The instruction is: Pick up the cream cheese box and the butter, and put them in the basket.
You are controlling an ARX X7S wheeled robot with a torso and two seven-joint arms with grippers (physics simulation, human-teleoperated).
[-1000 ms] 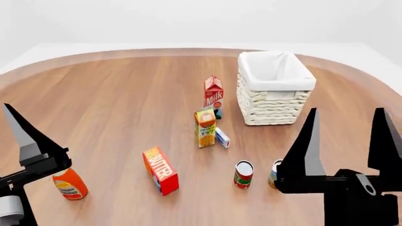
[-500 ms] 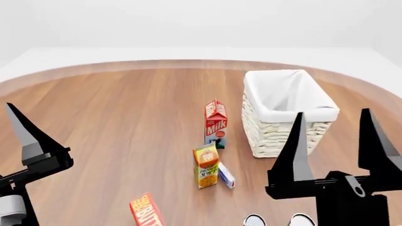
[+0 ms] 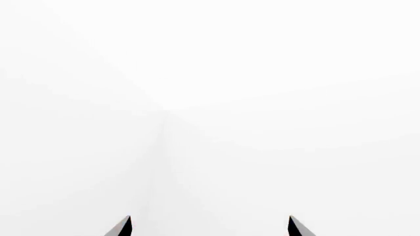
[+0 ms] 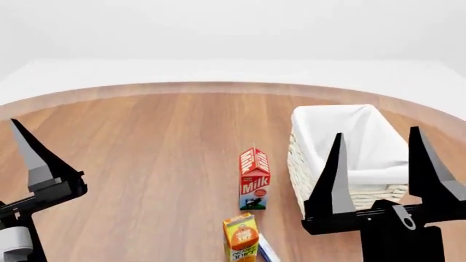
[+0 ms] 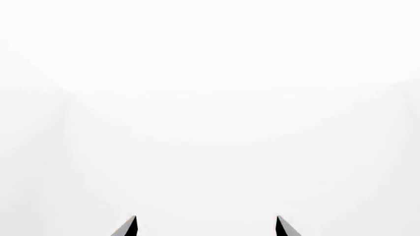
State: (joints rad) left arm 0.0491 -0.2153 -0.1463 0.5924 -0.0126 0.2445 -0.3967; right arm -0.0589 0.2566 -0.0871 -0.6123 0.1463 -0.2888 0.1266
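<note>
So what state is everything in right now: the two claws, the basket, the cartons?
Left gripper: open, holding nothing.
Right gripper: open, holding nothing.
Basket: upright on the table, only its white liner showing inside.
Milk carton: standing upright, closed, beside the basket.
Juice carton: upright, partly cut off by the picture's edge.
Cream cheese box: on the table beside the juice carton, mostly out of view.

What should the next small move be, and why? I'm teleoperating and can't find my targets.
Probably back away from the table. Both claws, left and right, are open, empty and raised, and both wrist views show only white. The butter is out of frame, and just a sliver of the cream cheese box shows beside the juice carton. Only the milk carton is fully visible.
</note>
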